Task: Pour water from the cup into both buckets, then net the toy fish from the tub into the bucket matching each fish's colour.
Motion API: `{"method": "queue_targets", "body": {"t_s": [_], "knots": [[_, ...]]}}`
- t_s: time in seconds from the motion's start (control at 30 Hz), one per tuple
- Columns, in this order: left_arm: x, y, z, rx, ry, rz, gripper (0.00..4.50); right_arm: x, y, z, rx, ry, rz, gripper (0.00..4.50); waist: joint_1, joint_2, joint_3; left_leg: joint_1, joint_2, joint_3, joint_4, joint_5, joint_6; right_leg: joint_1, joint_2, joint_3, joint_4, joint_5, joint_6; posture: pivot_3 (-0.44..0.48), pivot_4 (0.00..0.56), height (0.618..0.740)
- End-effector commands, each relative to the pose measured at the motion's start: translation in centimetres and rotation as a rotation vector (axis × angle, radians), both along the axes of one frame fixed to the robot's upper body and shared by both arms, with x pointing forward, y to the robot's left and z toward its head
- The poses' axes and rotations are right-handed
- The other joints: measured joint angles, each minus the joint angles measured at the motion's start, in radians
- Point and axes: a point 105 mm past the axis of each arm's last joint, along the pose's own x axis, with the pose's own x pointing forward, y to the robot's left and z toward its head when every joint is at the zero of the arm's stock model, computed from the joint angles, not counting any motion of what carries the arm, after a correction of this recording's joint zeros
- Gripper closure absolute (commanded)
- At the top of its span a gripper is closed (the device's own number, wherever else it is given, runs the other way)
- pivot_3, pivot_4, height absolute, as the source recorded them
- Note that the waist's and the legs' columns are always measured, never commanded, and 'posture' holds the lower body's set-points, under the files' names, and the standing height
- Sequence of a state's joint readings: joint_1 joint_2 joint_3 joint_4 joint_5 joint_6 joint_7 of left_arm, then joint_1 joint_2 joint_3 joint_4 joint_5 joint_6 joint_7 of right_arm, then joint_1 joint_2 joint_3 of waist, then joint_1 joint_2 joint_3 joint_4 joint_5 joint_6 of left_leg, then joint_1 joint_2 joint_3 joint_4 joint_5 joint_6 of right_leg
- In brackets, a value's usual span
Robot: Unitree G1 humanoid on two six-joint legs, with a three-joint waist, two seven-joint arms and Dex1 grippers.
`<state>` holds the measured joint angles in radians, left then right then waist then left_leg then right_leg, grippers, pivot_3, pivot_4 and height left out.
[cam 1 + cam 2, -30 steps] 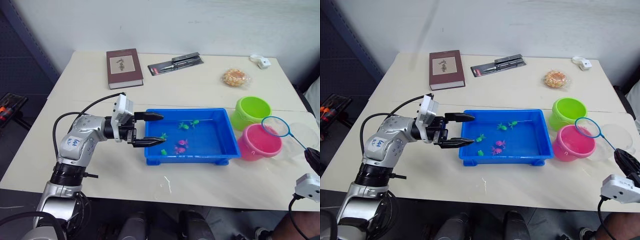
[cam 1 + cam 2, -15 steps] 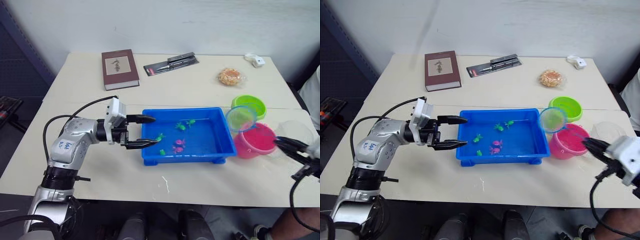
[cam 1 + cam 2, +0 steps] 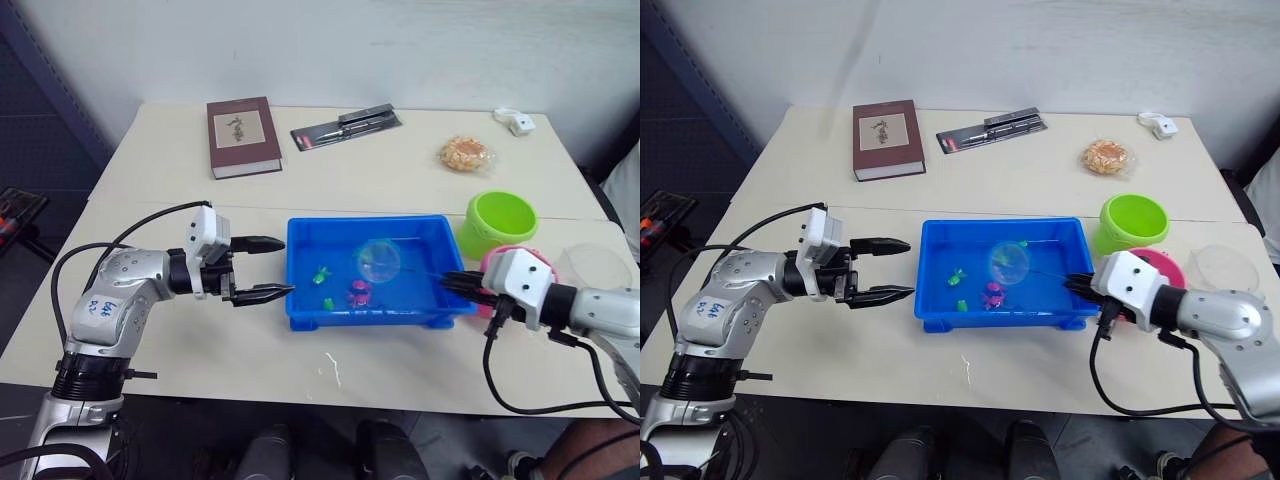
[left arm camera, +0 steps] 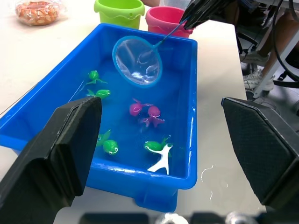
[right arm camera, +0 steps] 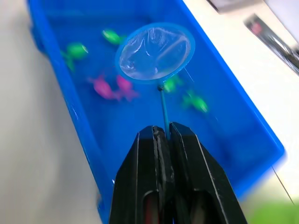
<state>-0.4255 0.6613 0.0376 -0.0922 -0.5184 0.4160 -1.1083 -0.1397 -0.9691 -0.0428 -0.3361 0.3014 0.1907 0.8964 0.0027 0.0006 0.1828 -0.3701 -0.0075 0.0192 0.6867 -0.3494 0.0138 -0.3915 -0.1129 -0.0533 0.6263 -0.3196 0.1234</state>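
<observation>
The blue tub [image 3: 370,318] sits mid-table, holding water and several toy fish: green ones [image 3: 320,273] and pink ones [image 3: 358,292]. The net [image 3: 376,260] hovers over the tub's middle with nothing in its mesh. My right gripper [image 3: 450,283] is shut on its thin handle at the tub's right end. To the left of the tub my left gripper [image 3: 287,266] is open and holds nothing. The lime green bucket [image 3: 498,222] stands right of the tub. The pink bucket [image 3: 1165,266] is partly hidden behind my right wrist. The clear cup [image 3: 595,265] stands at the far right.
A dark red book [image 3: 243,135], a packaged tool [image 3: 346,124], a snack bag [image 3: 466,154] and a small white device [image 3: 518,122] lie along the table's far side. Small water drops [image 3: 332,370] mark the table in front of the tub.
My right arm swung in from the right, carrying the net from beside the pink bucket to over the tub. My left gripper drew back leftward off the tub's corner, still open.
</observation>
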Motion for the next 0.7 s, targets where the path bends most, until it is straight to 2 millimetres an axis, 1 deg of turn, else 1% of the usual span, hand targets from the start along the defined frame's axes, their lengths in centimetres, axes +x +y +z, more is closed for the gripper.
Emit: {"method": "queue_targets", "body": {"t_s": [0.03,0.17,0.3,0.43,0.63,0.7], "knots": [[-0.5,-0.2,1.1,-0.013,-0.047,-0.002,0.11,0.9,0.6,0.0,-0.056,-0.058,0.023,4.50,0.001,0.000,0.000,0.000,0.000,0.000,0.000,0.000,0.000,0.000,0.000,0.000,0.000,0.000,0.000,0.000,0.150,0.738],[-0.7,-0.3,1.2,-0.015,-0.048,0.002,0.11,1.8,0.8,-0.2,-0.090,-0.086,0.013,4.50,0.000,0.000,0.000,-0.001,0.000,0.000,0.001,0.000,0.000,0.000,0.000,0.000,0.000,0.000,0.000,0.000,0.150,0.738],[-0.8,-0.3,1.3,-0.014,-0.049,0.005,0.11,2.3,0.2,-1.2,-0.197,-0.092,0.033,4.50,-0.002,0.000,0.000,-0.001,0.000,0.000,0.001,0.000,0.000,0.000,0.000,0.000,0.000,0.000,0.000,0.000,0.150,0.738],[-0.8,-0.3,1.3,-0.015,-0.049,0.007,0.11,3.0,-0.3,-1.6,-0.233,-0.124,0.022,4.50,-0.003,0.000,0.000,-0.001,0.000,0.000,0.001,0.000,0.000,0.000,0.000,0.000,0.000,0.000,0.000,0.000,0.150,0.738],[-0.8,-0.3,1.3,-0.016,-0.048,0.007,0.11,3.2,-1.0,-2.5,-0.321,-0.155,0.043,4.50,-0.003,0.000,0.000,-0.001,0.000,0.000,0.001,0.000,0.000,0.000,0.000,0.000,0.000,0.000,0.000,0.000,0.150,0.738],[-0.8,-0.3,1.3,-0.016,-0.048,0.008,0.11,3.2,-1.0,-2.6,-0.321,-0.154,0.051,4.50,-0.003,0.000,0.000,-0.001,0.000,0.000,0.001,0.000,0.000,0.000,0.000,0.000,0.000,0.000,0.000,0.000,0.150,0.738]]}}
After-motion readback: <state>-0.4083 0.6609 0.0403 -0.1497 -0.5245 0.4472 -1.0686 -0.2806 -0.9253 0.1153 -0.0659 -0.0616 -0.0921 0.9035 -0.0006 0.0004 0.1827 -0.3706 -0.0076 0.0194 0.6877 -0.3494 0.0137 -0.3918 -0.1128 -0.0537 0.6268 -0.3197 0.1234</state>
